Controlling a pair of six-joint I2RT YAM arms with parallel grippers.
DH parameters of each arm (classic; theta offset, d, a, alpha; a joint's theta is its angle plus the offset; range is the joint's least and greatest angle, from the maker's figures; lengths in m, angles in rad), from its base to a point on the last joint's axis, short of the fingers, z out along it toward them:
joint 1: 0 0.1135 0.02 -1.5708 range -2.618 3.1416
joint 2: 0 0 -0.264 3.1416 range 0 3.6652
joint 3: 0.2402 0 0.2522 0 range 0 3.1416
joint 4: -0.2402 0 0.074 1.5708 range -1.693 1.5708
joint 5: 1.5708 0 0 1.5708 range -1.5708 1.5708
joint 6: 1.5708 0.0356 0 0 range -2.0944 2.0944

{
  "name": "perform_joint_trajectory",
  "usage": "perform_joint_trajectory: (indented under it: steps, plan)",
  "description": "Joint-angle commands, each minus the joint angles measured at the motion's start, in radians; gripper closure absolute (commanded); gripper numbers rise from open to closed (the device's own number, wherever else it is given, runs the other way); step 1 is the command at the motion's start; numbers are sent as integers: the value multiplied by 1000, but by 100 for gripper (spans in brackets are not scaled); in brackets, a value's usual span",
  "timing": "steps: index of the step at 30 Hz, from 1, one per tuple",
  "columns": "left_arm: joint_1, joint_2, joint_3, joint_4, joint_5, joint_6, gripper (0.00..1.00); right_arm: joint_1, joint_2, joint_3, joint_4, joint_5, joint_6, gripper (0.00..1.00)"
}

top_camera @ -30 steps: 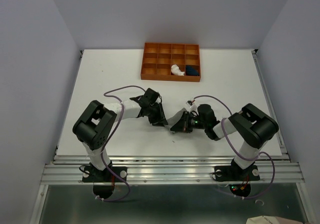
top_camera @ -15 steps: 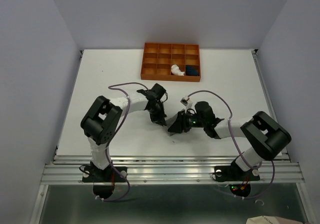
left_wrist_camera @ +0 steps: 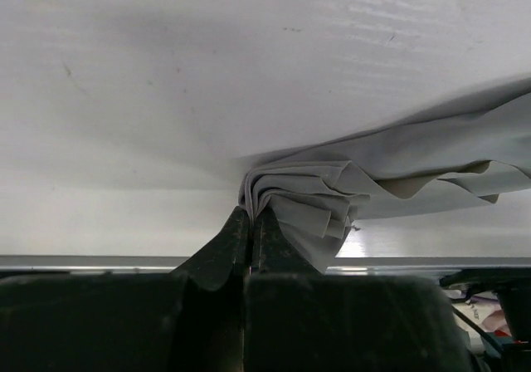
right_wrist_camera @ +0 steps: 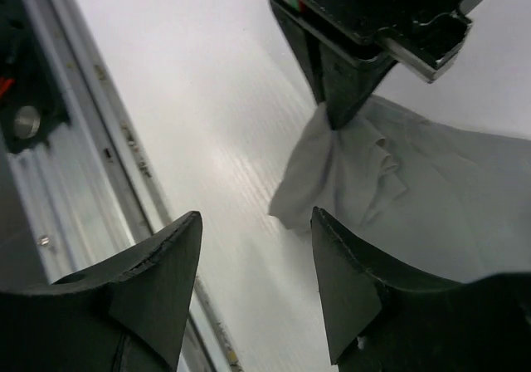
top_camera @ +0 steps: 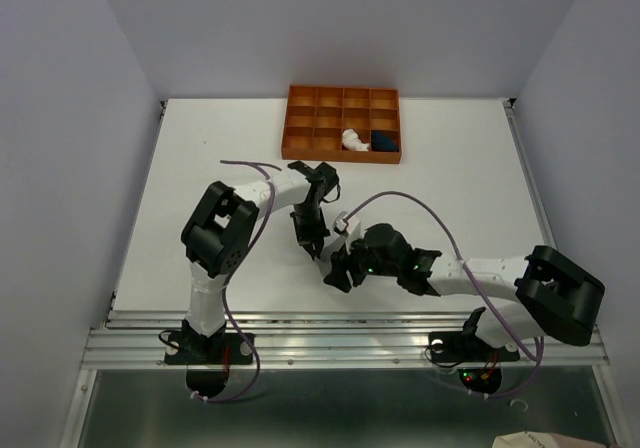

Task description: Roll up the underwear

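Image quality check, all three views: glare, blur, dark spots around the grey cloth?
Left wrist: grey underwear folds sharp, left gripper dark and soft, glare patch beside the cloth. Right wrist: right gripper blurred and dark, bright streak on the table. Top external: even light, sharp, but the cloth is hard to make out.

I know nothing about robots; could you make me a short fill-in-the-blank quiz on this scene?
The left end effector is shut on the ____ underwear.
The right end effector has its jaws ____.
The white garment and navy garment lie in the ____ tray.
Missing words: grey; open; orange.
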Motion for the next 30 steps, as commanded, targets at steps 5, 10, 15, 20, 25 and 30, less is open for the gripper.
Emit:
perform_joint_trajectory:
  steps: [5, 10, 15, 20, 25, 30]
  plan:
    - [-13, 12, 75, -191, -59, -33, 100, 144, 39, 118, -87, 287, -143, 39]
    - [-16, 21, 69, -205, -68, -48, 100, 214, 96, 179, -105, 390, -153, 39]
    - [-16, 29, 71, -215, -88, -55, 100, 251, 189, 248, -151, 525, -138, 39]
    - [-17, 33, 53, -214, -88, -61, 100, 289, 251, 288, -181, 557, -152, 43]
    - [-16, 30, 46, -202, -79, -68, 100, 302, 308, 317, -213, 622, -152, 48]
    - [-16, 20, 34, -186, -76, -65, 100, 311, 329, 320, -234, 700, -71, 84]
